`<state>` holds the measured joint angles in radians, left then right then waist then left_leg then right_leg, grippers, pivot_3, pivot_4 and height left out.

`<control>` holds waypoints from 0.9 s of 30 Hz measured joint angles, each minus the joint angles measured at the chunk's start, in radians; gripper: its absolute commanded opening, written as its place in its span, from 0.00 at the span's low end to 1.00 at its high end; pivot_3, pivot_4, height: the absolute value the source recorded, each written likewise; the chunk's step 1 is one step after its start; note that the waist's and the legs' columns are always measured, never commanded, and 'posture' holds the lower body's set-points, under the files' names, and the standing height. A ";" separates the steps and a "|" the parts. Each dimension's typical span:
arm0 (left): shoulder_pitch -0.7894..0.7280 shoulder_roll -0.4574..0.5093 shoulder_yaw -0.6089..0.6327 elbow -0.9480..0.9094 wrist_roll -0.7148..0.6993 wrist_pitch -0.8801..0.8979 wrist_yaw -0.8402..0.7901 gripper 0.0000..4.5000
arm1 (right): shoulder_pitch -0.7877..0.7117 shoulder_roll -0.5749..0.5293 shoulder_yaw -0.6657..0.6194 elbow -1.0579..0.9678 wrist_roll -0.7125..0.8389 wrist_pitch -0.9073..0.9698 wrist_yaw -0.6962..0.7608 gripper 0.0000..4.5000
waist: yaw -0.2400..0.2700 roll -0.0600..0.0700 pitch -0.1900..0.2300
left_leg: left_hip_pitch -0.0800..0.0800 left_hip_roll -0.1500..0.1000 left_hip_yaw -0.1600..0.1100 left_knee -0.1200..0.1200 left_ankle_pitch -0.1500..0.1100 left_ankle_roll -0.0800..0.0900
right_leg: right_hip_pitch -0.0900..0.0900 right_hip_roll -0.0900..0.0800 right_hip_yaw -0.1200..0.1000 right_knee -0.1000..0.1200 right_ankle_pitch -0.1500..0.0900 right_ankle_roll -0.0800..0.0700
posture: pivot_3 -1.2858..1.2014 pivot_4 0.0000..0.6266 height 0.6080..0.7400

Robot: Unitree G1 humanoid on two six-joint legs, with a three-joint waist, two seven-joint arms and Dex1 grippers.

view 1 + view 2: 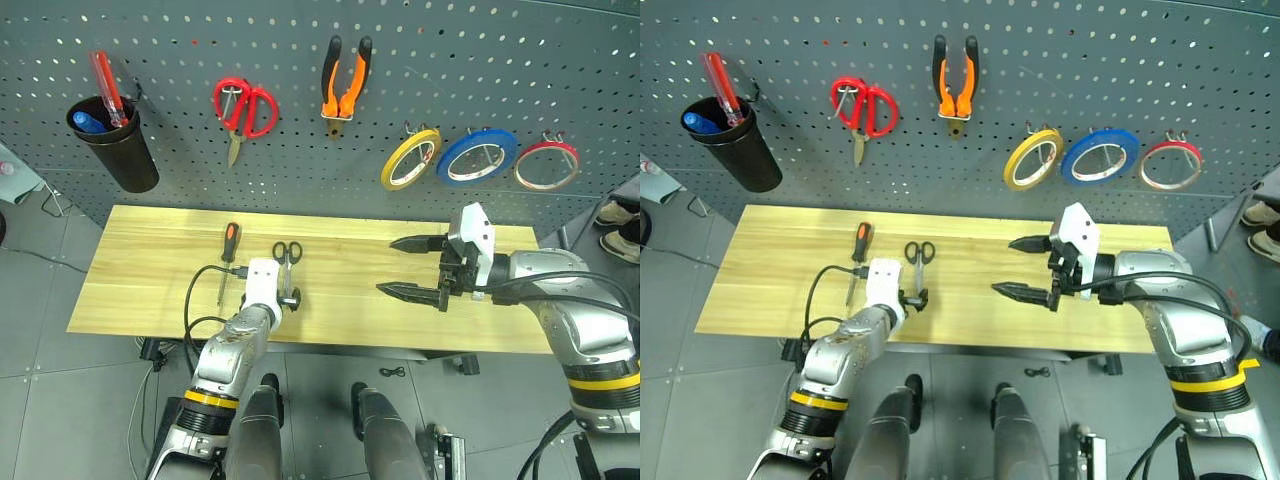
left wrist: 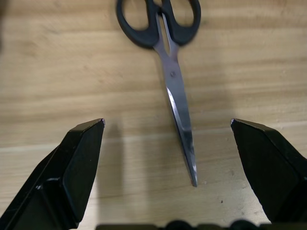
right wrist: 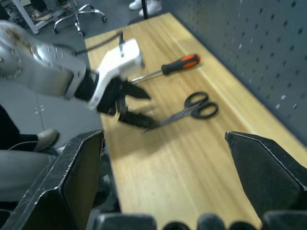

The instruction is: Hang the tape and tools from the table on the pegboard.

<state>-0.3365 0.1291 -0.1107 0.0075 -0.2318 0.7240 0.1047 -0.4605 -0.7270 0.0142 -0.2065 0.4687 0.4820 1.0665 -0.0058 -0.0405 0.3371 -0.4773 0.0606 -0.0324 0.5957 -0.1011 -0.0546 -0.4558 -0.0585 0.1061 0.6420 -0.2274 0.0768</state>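
Small black-handled scissors (image 1: pixel 287 258) lie on the wooden table (image 1: pixel 140 285), blades toward the front edge, with a black-and-orange screwdriver (image 1: pixel 229 252) just to their left. My left gripper (image 1: pixel 291 297) hovers low at the blade tips, open; in the left wrist view the blades (image 2: pixel 180 115) lie between its spread fingers (image 2: pixel 79 160). My right gripper (image 1: pixel 386 266) is open and empty above the table's right half, pointing left. The blue tape (image 1: pixel 477 155) and the orange-and-black pliers (image 1: pixel 346 85) hang on the pegboard (image 1: pixel 300 165).
On the pegboard also hang red-handled scissors (image 1: pixel 243 108), a yellow roll (image 1: pixel 410 159), a red-rimmed roll (image 1: pixel 547 165) and a black cup (image 1: pixel 113 140) holding a red screwdriver. Bare wood lies between the two grippers.
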 measured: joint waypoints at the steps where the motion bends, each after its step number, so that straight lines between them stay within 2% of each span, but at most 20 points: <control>1: -0.010 -0.006 0.000 0.020 0.010 -0.006 0.000 1.00 | -0.001 0.000 0.000 0.000 -0.004 -0.002 0.000 0.99 | 0.000 0.000 0.000 | 0.000 0.000 0.000 0.000 0.000 0.000 | 0.000 0.000 0.000 0.000 0.000 0.000 | 0.51 0.65 1.00; 5: -0.084 -0.039 -0.002 0.161 0.076 -0.055 0.008 1.00 | -0.004 0.000 0.001 0.002 -0.014 -0.005 -0.007 0.99 | -0.004 -0.001 0.004 | 0.000 -0.001 0.000 0.001 0.000 0.000 | 0.000 -0.001 0.000 0.000 0.000 0.001 | 0.50 0.67 1.00; 8: -0.110 -0.055 -0.002 0.204 0.115 -0.075 0.014 0.82 | -0.004 0.000 0.000 -0.001 -0.014 0.007 -0.024 1.00 | -0.009 0.000 0.009 | 0.000 -0.001 0.000 0.001 0.000 0.000 | 0.001 -0.001 0.001 0.000 0.000 0.001 | 0.50 0.68 1.00; 15: -0.129 -0.099 0.003 0.209 0.151 -0.075 0.000 0.06 | -0.001 0.000 -0.028 -0.052 0.014 0.071 -0.072 1.00 | -0.014 0.000 0.024 | 0.000 -0.001 0.000 0.001 0.000 0.000 | 0.001 -0.001 0.001 0.001 0.000 0.001 | 0.49 0.72 1.00; 16: -0.131 -0.101 0.005 0.208 0.152 -0.074 -0.001 0.01 | -0.001 0.000 -0.028 -0.055 0.016 0.076 -0.076 1.00 | -0.015 0.000 0.025 | 0.000 -0.001 0.000 0.001 0.000 0.000 | 0.001 -0.001 0.001 0.001 0.000 0.001 | 0.49 0.73 1.00; 23: -0.110 -0.095 0.018 0.164 0.171 -0.062 -0.008 0.01 | 0.000 0.000 -0.029 -0.075 0.027 0.105 -0.100 1.00 | -0.023 0.000 0.038 | 0.000 -0.001 0.000 0.001 0.000 0.000 | 0.001 -0.001 0.001 0.001 0.000 0.001 | 0.49 0.74 1.00; 27: -0.069 -0.080 0.022 0.107 0.182 -0.049 -0.021 0.01 | 0.002 0.004 -0.029 -0.079 0.027 0.111 -0.113 1.00 | -0.033 0.000 0.041 | 0.000 -0.001 0.000 0.001 0.000 0.000 | 0.001 -0.001 0.001 0.001 0.000 0.001 | 0.50 0.71 1.00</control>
<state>-0.4055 0.0493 -0.0887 0.1143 -0.0494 0.6748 0.0836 -0.4585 -0.7225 -0.0151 -0.2856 0.4955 0.5931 0.9538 -0.0385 -0.0407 0.3779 -0.4769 0.0596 -0.0324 0.5967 -0.1011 -0.0547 -0.4552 -0.0593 0.1069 0.6434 -0.2274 0.0781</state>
